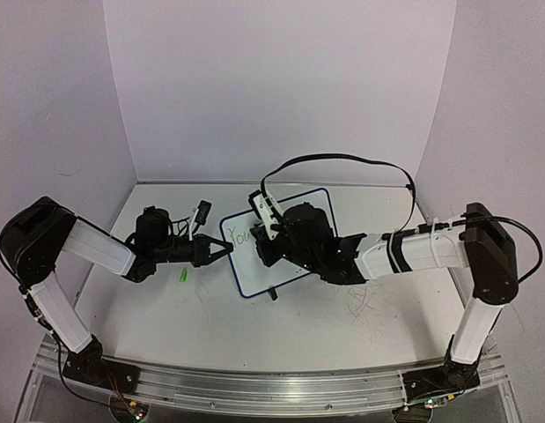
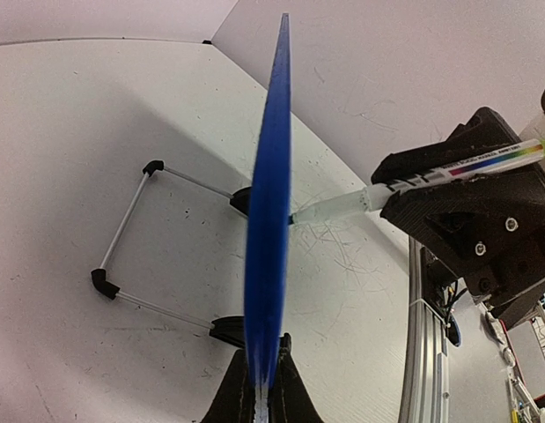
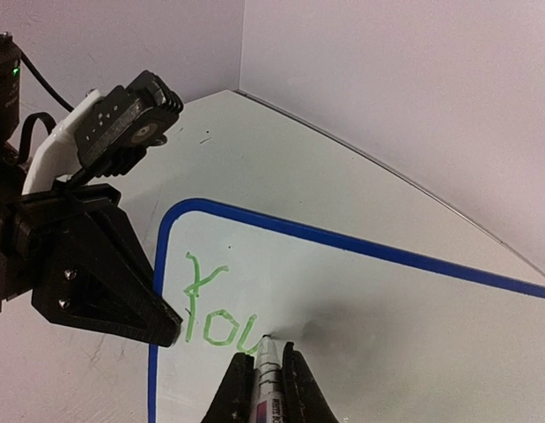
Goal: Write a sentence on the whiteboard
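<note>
L gripper [image 1: 224, 251] pinches the whiteboard's [image 1: 259, 271] left rim, board standing at table [image 1: 166, 328] centre, while R gripper [image 3: 268, 354] clamps tight on a marker [image 3: 270, 394], tip touching the board just after the green sentence [image 3: 212, 319], reading only "You".

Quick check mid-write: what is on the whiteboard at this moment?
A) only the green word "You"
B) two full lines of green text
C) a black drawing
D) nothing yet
A: in the right wrist view the only writing on the whiteboard is the green word "You", and the tip of the marker sits just past the u.
</note>
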Controlling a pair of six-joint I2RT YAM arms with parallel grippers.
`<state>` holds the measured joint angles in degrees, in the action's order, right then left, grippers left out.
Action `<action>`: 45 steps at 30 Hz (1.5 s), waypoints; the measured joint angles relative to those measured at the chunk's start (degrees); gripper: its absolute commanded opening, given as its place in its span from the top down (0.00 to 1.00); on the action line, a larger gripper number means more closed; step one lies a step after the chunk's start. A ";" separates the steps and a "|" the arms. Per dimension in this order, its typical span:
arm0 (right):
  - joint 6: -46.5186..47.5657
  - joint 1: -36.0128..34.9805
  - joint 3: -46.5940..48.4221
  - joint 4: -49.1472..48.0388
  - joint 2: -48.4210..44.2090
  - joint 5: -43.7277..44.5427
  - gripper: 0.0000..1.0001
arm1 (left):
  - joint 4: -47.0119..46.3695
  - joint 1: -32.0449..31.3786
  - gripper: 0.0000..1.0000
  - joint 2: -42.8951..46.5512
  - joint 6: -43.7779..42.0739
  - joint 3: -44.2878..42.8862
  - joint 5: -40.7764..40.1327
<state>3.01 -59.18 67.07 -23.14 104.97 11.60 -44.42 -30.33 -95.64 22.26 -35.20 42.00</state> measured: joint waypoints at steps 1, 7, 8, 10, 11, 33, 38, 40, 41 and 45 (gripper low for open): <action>0.01 0.00 0.08 0.01 0.00 0.16 1.00 | 0.00 0.00 1.00 0.00 0.00 0.00 0.00; 0.16 0.00 0.48 0.04 0.00 0.77 1.00 | 0.00 0.00 1.00 0.01 0.00 0.00 0.02; 0.17 0.02 0.54 0.02 0.00 0.81 1.00 | 0.02 0.00 1.00 0.03 -0.02 0.00 0.01; 0.19 0.04 0.68 0.04 0.00 0.84 1.00 | 0.05 0.00 1.00 0.08 -0.03 0.00 0.00; 0.20 0.04 0.71 0.03 0.00 0.87 1.00 | 0.07 0.00 1.00 0.09 -0.04 0.00 0.00; -0.13 0.07 0.55 -0.22 0.04 0.81 1.00 | 0.13 0.00 1.00 0.09 -0.04 0.00 0.00; -0.46 0.04 -0.16 -0.57 0.04 0.52 1.00 | 0.46 0.00 1.00 0.18 -0.02 0.00 -0.09; -0.54 0.04 -0.51 -0.82 0.04 0.34 1.00 | 0.52 0.00 1.00 0.22 -0.02 0.00 -0.13; -0.62 0.04 -0.60 -0.90 0.04 0.29 1.00 | 0.52 0.00 1.00 0.22 -0.02 0.00 -0.14; -0.80 0.04 -0.82 -1.19 0.04 0.23 1.00 | 0.55 0.00 1.00 0.22 -0.02 0.00 -0.15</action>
<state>2.20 -59.13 66.25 -24.34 105.01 11.83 -43.88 -30.33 -95.42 22.24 -35.20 41.85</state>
